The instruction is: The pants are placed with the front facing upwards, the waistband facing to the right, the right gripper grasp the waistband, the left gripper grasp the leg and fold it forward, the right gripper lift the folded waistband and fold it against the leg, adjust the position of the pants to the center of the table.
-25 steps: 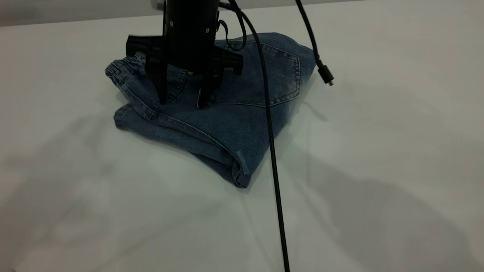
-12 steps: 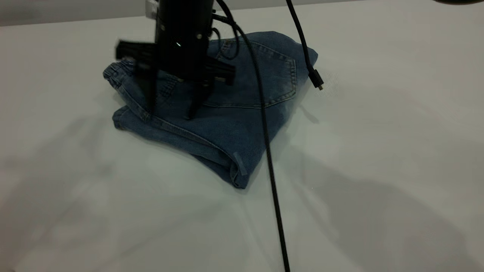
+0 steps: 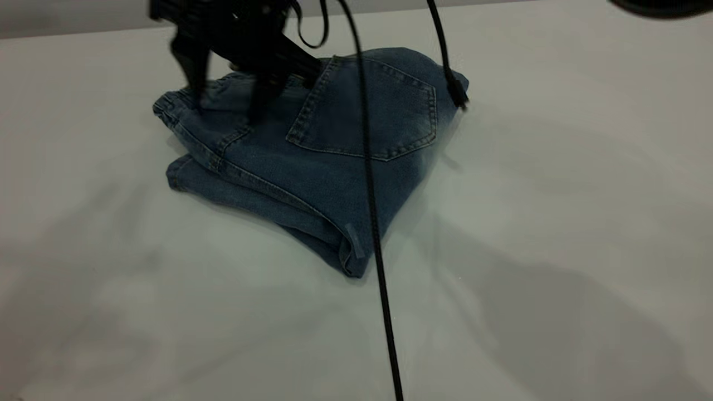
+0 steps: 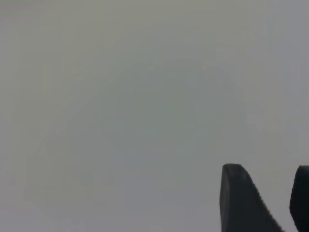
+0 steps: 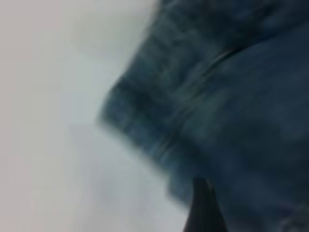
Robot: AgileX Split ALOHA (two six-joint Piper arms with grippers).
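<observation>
The pants (image 3: 362,117) lie folded in a bundle on the white table (image 3: 557,223), a patch pocket facing up. The gathered waistband (image 3: 192,133) runs along the bundle's far-left edge. My right gripper (image 3: 225,111) hovers open just above the waistband end, holding nothing. In the right wrist view one finger (image 5: 203,203) shows against blurred denim of the pants (image 5: 231,96). My left gripper (image 4: 268,169) is open over bare table (image 4: 120,106), away from the pants.
A black braided cable (image 3: 376,234) hangs across the pants down to the front edge. A second cable with a plug (image 3: 458,97) dangles at the pants' right corner. A dark shape (image 3: 663,5) sits at the top right edge.
The right gripper has risen off the pants and shifted back and left, uncovering the pocket. The cables swung left with it. The pants stayed folded in place.
</observation>
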